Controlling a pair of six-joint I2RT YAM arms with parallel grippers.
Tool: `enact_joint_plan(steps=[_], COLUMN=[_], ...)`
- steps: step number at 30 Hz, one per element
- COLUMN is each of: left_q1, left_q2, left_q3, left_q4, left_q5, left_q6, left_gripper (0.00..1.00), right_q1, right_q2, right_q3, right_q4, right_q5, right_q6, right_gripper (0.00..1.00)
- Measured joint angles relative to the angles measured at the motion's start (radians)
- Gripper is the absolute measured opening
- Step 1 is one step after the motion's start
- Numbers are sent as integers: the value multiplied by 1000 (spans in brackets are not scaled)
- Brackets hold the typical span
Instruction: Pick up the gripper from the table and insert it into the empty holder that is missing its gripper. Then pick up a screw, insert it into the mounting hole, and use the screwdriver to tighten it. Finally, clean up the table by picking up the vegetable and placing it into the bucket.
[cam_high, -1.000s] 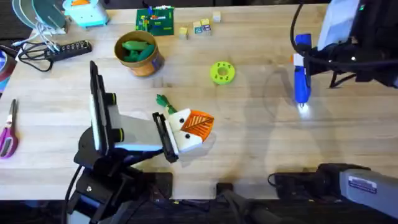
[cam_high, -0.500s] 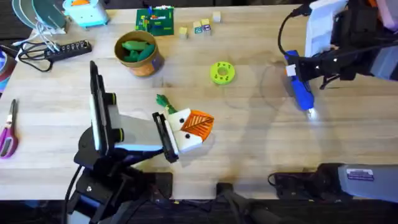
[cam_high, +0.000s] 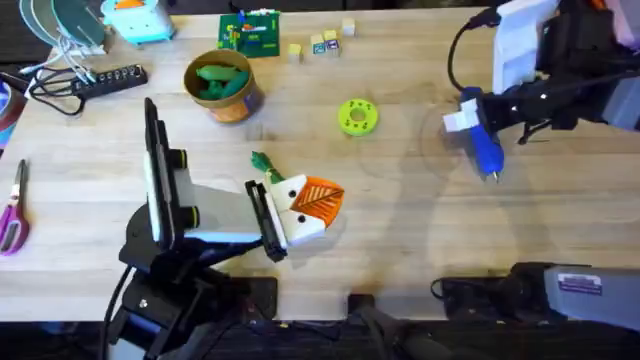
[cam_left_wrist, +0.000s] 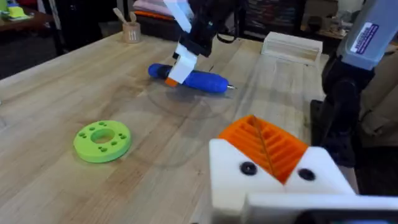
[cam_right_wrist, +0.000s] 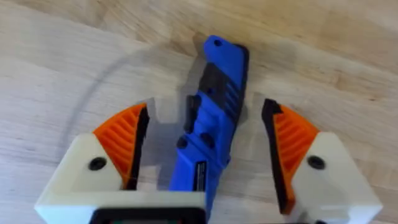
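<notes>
Straddling ridged blue screwdriver (cam_right_wrist: 208, 134), right tool (cam_right_wrist: 205, 149) parted, ribbed orange pads (cam_right_wrist: 124, 143)

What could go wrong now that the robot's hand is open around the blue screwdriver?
The right gripper is open, the screwdriver lying loose between its fingers; being round, it might roll away. Closing off-centre might knock it askew. The vegetable lies beside the left gripper, so it could get bumped.
</notes>
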Motion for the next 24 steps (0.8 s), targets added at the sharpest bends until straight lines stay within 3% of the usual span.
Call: enact_joint_plan(steps=[12,21,22,24], left_q1=[0,0,0,0], left_q2=[0,0,0,0], left_q3=[0,0,0,0], left_q4=[0,0,0,0], left_q5=[0,0,0,0], left_q6=[0,0,5,6], left_gripper=[5,5,54,328], right_q1=[6,90,100,123], right_q2=[-181,-341,-358,-396], right_q3=[0,0,0,0], right_q4=[-17,-18,-18,-18], right_q5=[0,0,0,0], right_q6=[4,-9,-9,-9], right_gripper=[991,991,991,991])
